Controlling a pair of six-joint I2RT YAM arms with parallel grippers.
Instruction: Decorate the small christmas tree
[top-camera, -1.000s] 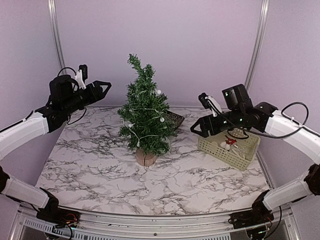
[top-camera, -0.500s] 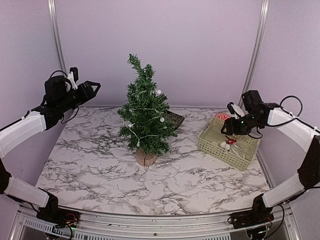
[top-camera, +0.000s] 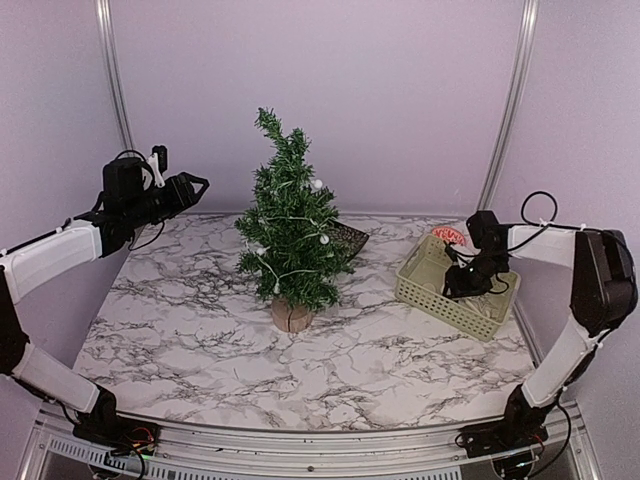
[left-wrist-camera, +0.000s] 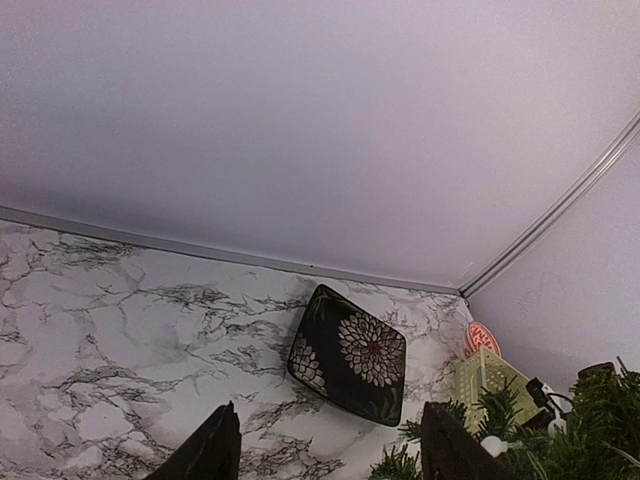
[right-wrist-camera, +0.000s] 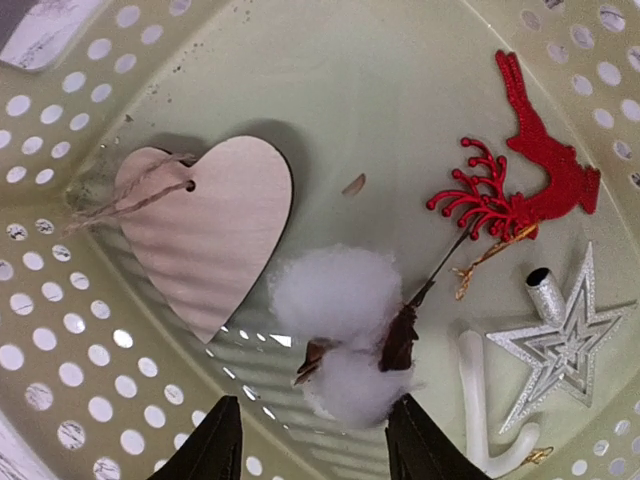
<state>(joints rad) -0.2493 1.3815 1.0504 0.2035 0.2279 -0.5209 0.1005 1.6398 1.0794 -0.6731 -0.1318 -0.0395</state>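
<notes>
Worktop: a white marble-look slab with grey veins (top-camera: 200, 330) carries everything, with lilac walls behind it.
Tree: the small christmas tree (top-camera: 290, 230), dark green and bristly, stands upright on its round light-wood slice about mid-worktop. A thin wire with white beads (top-camera: 317, 184) is strung through its branches.
Basket: a pale green perforated plastic basket (top-camera: 430, 290) sits to the right of the tree, well apart from it and near the right edge.
Dish: a black square dish with white flower patterns (left-wrist-camera: 348, 353) lies on the worktop just beyond the tree, on its far right side.
Left claw: the left claw (top-camera: 195, 187) hangs in the air over the far left of the worktop, pointing towards the tree but well apart from it. Its fingers are spread with nothing between them.
Right claw: the right claw (right-wrist-camera: 315, 420) is down inside the basket, fingers spread and gripping nothing, just over the cotton.
Heart: a flat light-wood heart with a twine loop (right-wrist-camera: 205, 235) lies on the basket floor.
Cotton: a white cotton boll on a brown stem (right-wrist-camera: 335, 300) lies just beside the heart.
Reindeer: a red glittery reindeer (right-wrist-camera: 520, 190) lies near the cotton.
Star: a silver glitter star (right-wrist-camera: 560, 345) lies just beside the reindeer.
</notes>
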